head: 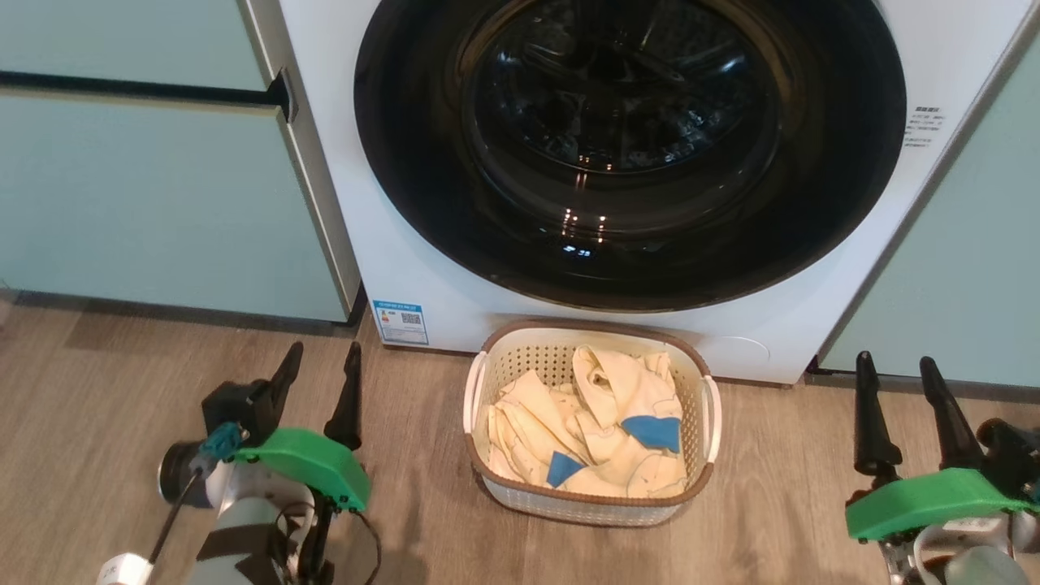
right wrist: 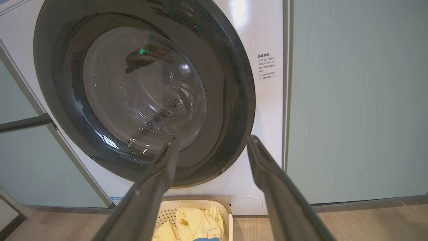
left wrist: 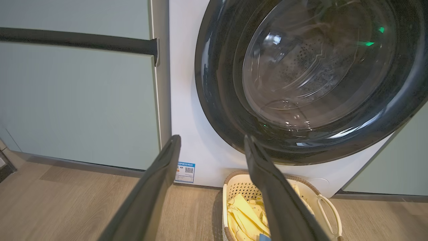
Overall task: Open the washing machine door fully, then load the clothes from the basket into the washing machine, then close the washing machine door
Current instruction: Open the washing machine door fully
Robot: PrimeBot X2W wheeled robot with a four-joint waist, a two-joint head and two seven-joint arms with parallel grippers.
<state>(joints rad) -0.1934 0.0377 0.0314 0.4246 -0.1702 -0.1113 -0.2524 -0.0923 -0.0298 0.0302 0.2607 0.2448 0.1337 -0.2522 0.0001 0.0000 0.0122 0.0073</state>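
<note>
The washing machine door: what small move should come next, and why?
Probably raise the right gripper to the black rim of the washing machine door: it is shut, the clothes lie in the basket, and that gripper is open and empty.

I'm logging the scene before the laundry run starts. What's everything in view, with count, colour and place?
washing machine: one, white, centre back
washing machine door: one, black rim with clear glass, on the machine's front, looks shut
basket: one, cream with brown rim, on the floor before the machine
clothes: a heap, cream-yellow with blue patches, in the basket
sticker: one, blue, machine's lower left corner
cabinets: two, pale green, either side of the machine
floor: brown wood-look
left gripper: dark fingers, open, lower left
right gripper: dark fingers, open, lower right
</note>
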